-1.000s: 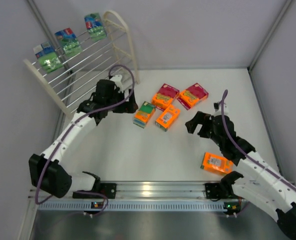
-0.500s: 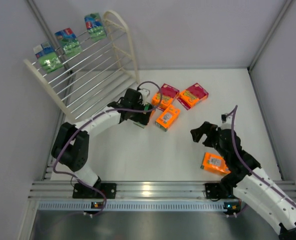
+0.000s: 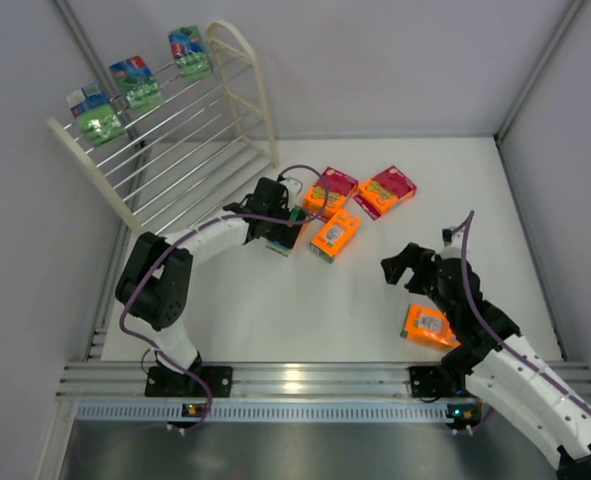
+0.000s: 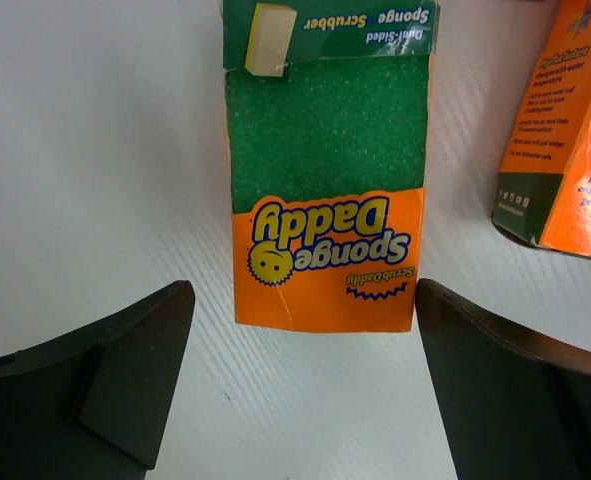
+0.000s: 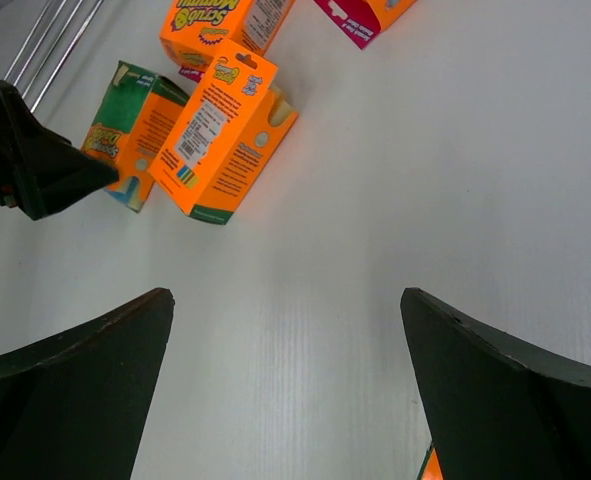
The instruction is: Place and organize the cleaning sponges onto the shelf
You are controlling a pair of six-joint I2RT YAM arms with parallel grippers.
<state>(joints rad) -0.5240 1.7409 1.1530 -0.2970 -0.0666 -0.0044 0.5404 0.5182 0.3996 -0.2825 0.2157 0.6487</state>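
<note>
Three green sponge packs (image 3: 135, 84) stand on the top tier of the cream-white shelf (image 3: 185, 165) at the far left. Several orange packs lie mid-table: a green-and-orange one (image 3: 287, 240), an orange one (image 3: 335, 235), and two with magenta labels (image 3: 331, 190) (image 3: 386, 190). Another orange pack (image 3: 431, 326) lies by the right arm. My left gripper (image 3: 287, 222) is open over the green-and-orange pack (image 4: 325, 200), whose near end lies between the fingers (image 4: 135, 380). My right gripper (image 3: 400, 265) (image 5: 285, 300) is open and empty over bare table.
The shelf's lower tiers of rods (image 3: 190, 185) slope toward the table at the left. A ribbed aluminium rail (image 3: 295, 380) runs along the near edge. Grey walls close in the left, back and right. The orange pack (image 5: 225, 130) lies ahead of the right gripper.
My left arm swung from beside the shelf to the right, down to the green-and-orange pack. My right arm drew back toward the near edge. Little has moved in the last half second.
</note>
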